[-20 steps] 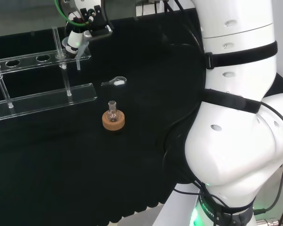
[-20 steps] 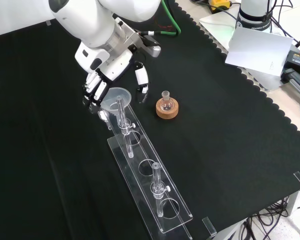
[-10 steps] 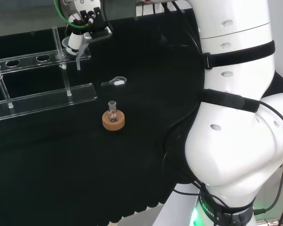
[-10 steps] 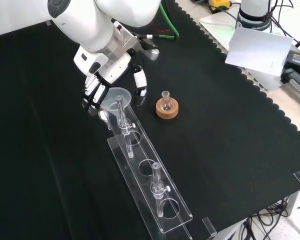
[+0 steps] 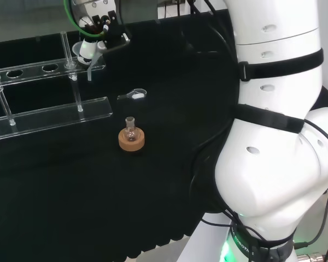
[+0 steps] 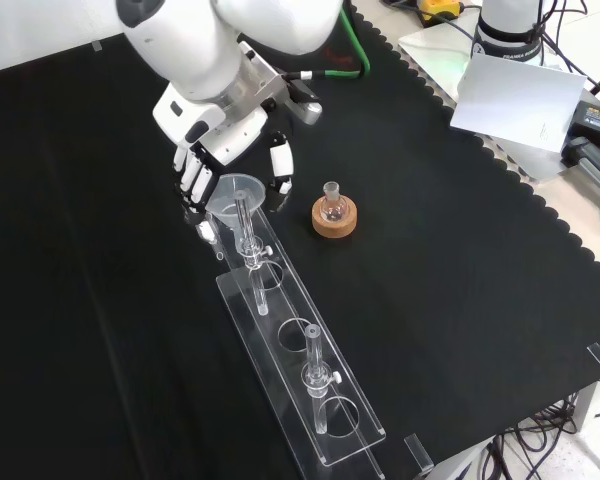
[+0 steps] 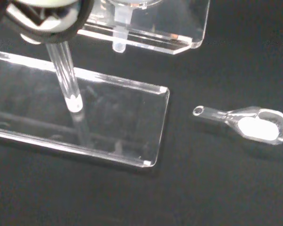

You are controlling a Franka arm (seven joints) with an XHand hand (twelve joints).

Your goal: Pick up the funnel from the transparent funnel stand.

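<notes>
Head view looks from behind the arm over the black-cloth desk; front view looks down opposite; both share the clear acrylic funnel stand; wrist view sits close above it.

A small glass flask stood upright in a cork ring on the black-clothed counter, well away from the fingers; a clear scoop lay nearby

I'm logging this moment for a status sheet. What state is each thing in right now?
funnel: seated in the end hole of the stand, stem hanging down.
funnel stand: upright on the cloth, its other holes unfilled.
hand: fingers and thumb at either side of the funnel's rim; closure unclear.
small flask: upright on its cork ring.
glass scoop: lying flat on the cloth, white material in its bowl.
</notes>
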